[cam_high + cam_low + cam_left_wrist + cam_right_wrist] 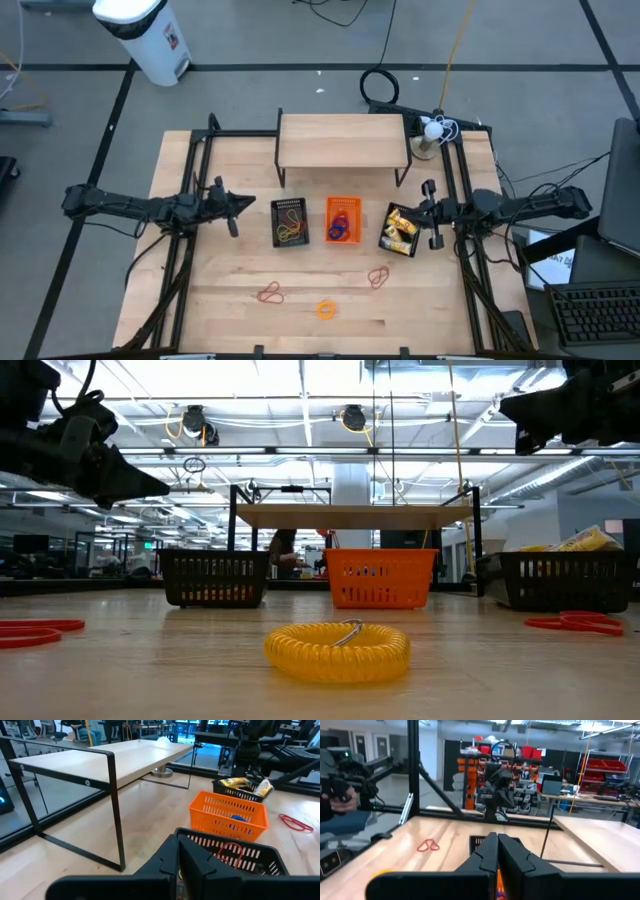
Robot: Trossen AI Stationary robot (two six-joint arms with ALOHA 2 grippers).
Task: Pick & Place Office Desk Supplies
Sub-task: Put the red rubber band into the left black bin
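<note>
Hovering left gripper point(243, 205) beside the left mesh tray point(291, 222), fingers pressed together, empty. Right gripper point(428, 212) shut, high above the right tray point(401, 230).

Rubber bands point(271, 293) and a coiled orange ring point(326, 309) lie loose on the table.

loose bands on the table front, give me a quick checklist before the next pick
1. Left gripper empty and shut, left of the left black tray: ok.
2. Right gripper empty and shut, above the right black tray: ok.
3. Yellow coil lies free on the table: ok.
4. Red bands and lie apart from the trays: ok.
5. Orange tray upright: ok.
6. Room left in the trays: cannot tell.
</note>
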